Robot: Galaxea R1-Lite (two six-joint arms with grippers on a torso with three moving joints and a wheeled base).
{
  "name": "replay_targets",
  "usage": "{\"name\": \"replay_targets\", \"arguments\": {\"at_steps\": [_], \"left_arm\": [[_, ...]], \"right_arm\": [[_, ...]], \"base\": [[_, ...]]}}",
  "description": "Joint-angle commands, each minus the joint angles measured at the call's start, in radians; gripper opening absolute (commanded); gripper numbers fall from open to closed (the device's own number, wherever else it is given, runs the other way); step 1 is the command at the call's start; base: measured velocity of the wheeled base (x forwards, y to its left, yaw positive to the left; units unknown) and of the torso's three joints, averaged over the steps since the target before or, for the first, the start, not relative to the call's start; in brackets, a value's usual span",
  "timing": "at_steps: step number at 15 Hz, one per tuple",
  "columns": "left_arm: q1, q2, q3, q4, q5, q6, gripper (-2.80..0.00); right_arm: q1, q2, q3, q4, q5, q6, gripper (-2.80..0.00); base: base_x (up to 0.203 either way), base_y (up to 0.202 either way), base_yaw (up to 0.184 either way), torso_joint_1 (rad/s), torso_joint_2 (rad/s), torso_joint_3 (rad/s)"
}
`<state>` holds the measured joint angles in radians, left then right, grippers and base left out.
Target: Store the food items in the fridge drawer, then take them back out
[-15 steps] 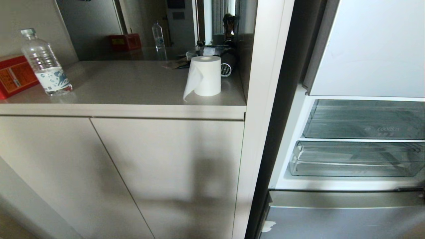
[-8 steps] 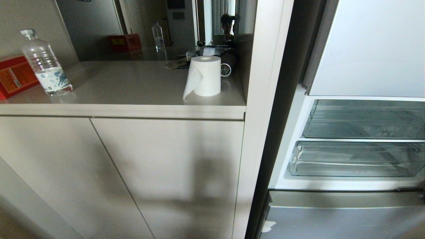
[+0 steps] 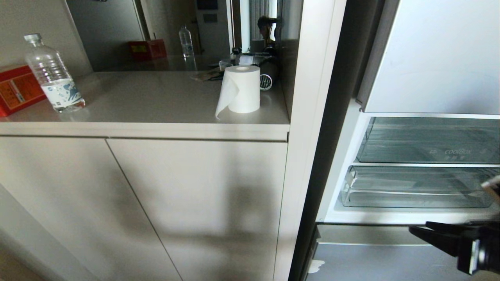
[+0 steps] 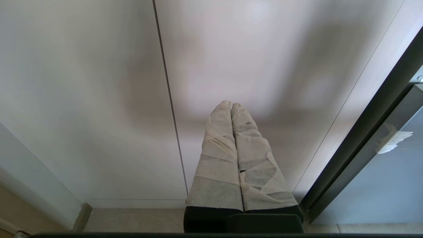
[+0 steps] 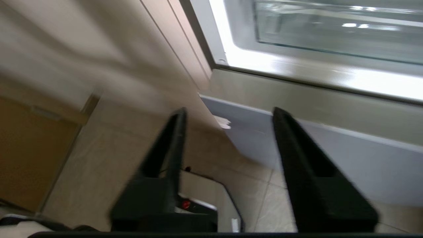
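Two black fingers of the right tool (image 5: 228, 115), spread apart and empty, should rise squarely to the fridge drawer (image 3: 414, 187) lip before pulling.

Fridge drawer (image 3: 414, 187) right of cabinet (image 3: 156, 203)

Clear glossy plastic fridge drawer (image 3: 414, 187), ribbed

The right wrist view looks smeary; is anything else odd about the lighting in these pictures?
Right wrist view: motion blur smears the open black right pincer and glare whitens the fridge's white sill. Head view: a soft dark shadow falls across the beige cabinet doors. Left wrist view: sharp, unevenly lit.
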<state>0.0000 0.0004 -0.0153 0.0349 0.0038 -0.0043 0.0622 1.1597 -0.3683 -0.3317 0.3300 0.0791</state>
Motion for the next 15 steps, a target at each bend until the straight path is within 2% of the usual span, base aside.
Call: {"name": "replay_targets", "arguments": {"at_steps": [1, 3, 7, 10, 15], "left_arm": [[0.0, 0.0, 0.0, 0.0, 0.001, 0.0, -2.8], [0.0, 0.0, 0.0, 0.0, 0.001, 0.0, -2.8], [0.0, 0.0, 0.0, 0.0, 0.001, 0.0, -2.8], [0.0, 0.0, 0.0, 0.0, 0.001, 0.0, -2.8], [0.0, 0.0, 0.0, 0.0, 0.001, 0.0, -2.8]], "right_arm": [[0.028, 0.314, -0.012, -0.176, 0.003, 0.004, 0.0], [0.046, 0.465, -0.01, -0.458, -0.007, 0.008, 0.0], [0.057, 0.629, 0.023, -0.805, -0.107, -0.009, 0.0], [0.077, 0.706, 0.025, -0.934, -0.24, -0.052, 0.0], [0.117, 0.76, 0.021, -0.978, -0.279, -0.05, 0.0]], "base": [[0.0, 0.0, 0.0, 0.0, 0.0, 0.0], [0.0, 0.0, 0.0, 0.0, 0.0, 0.0], [0.0, 0.0, 0.0, 0.0, 0.0, 0.0], [0.0, 0.0, 0.0, 0.0, 0.0, 0.0], [0.0, 0.0, 0.0, 0.0, 0.0, 0.0]]}}
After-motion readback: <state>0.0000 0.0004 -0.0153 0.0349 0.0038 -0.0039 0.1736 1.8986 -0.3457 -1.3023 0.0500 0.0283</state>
